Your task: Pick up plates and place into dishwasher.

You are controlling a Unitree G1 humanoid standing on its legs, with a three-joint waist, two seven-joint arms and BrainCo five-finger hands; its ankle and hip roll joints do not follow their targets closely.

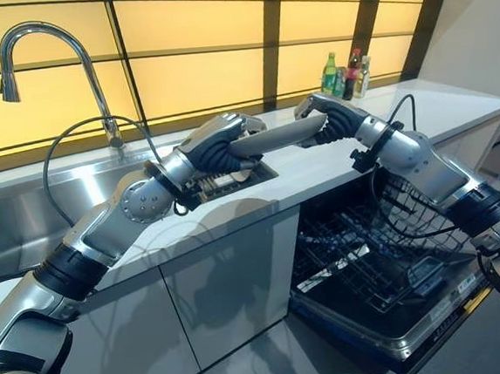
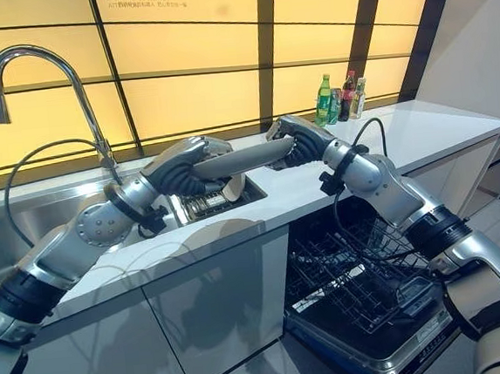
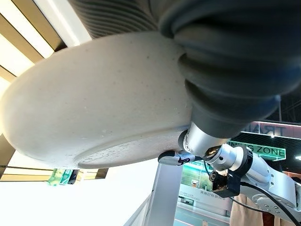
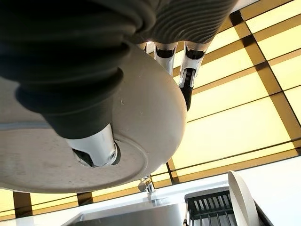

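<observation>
A pale grey plate hangs level above the counter, seen edge-on between both hands. My left hand has its fingers curled round the plate's left rim. My right hand pinches the right rim, fingers over the top and thumb beneath. The left wrist view shows the plate's underside resting against my thumb. A second plate stands upright in the dish rack set into the counter below the held plate. The dishwasher stands open at lower right with its wire basket pulled out.
A steel sink with a tall curved faucet lies at the left. Several bottles stand at the counter's back right. The white counter runs right past the dishwasher. The lowered dishwasher door juts into the floor space.
</observation>
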